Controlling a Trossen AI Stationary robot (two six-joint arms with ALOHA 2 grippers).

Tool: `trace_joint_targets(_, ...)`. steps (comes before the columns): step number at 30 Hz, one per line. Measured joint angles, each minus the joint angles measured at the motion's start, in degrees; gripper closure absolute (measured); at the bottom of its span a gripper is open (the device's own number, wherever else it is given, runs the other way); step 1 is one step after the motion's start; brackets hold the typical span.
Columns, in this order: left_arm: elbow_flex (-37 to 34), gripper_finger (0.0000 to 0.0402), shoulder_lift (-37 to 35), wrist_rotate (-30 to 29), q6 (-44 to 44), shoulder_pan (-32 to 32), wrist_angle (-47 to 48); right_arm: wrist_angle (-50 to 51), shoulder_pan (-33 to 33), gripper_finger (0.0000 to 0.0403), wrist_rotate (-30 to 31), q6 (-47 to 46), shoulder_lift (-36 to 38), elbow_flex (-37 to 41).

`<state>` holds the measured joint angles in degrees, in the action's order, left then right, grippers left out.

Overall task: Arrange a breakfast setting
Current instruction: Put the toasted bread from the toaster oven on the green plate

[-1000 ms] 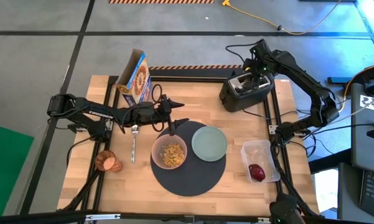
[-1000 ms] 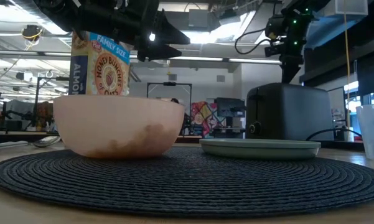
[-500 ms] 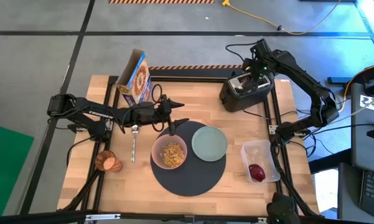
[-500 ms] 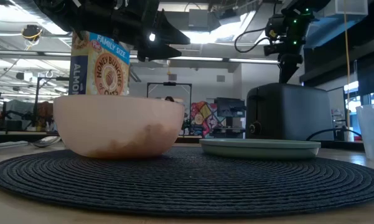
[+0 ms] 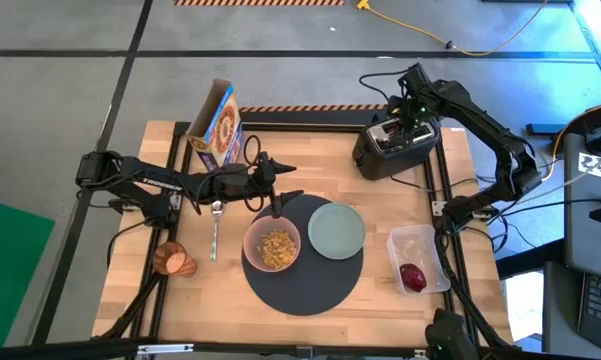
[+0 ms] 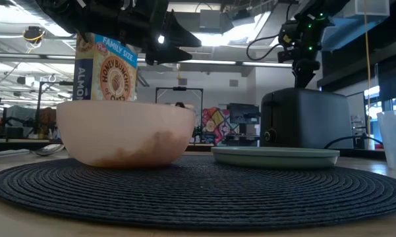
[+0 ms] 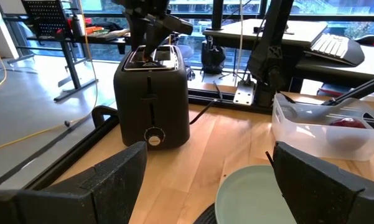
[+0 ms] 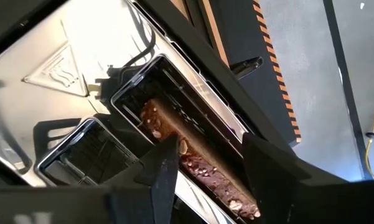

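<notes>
1. The left gripper is held level above the table's middle, its fingers spread wide.
2. The right gripper is pointed downward at the table's far right, fingers parted.

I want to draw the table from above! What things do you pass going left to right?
Cup → spoon → bowl → plate → toaster → red fruit.

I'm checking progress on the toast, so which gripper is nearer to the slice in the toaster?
Right. The right gripper hangs just above the toaster, open jaws either side of the toast slice in its slot. The left gripper is across the table, in the air behind the pink bowl.
</notes>
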<state>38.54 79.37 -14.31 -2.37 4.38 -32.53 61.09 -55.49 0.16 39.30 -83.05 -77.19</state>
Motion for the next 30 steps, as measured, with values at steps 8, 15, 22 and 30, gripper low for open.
trace_joint_targets(8, 0.0, 0.007, -0.02, 0.0, 0.0, 0.0, 0.0, 0.87, -0.04, 0.0326, -0.39, -0.02, -0.08, 0.04)
trace_joint_targets(15, 0.0, 0.007, -0.02, 0.0, 0.0, 0.0, 0.0, 1.57, -0.04, 0.039, -1.17, -0.25, -0.11, 0.11)
trace_joint_targets(22, 0.0, 0.007, -0.02, 0.0, 0.02, 0.0, 0.0, 0.89, -0.02, 0.0384, 0.67, -0.72, -0.11, 0.13)
trace_joint_targets(30, 0.0, 0.007, -0.02, -0.52, 0.66, 0.24, 0.19, 1.19, -0.04, 0.0397, 0.81, -3.32, 0.36, -2.67)
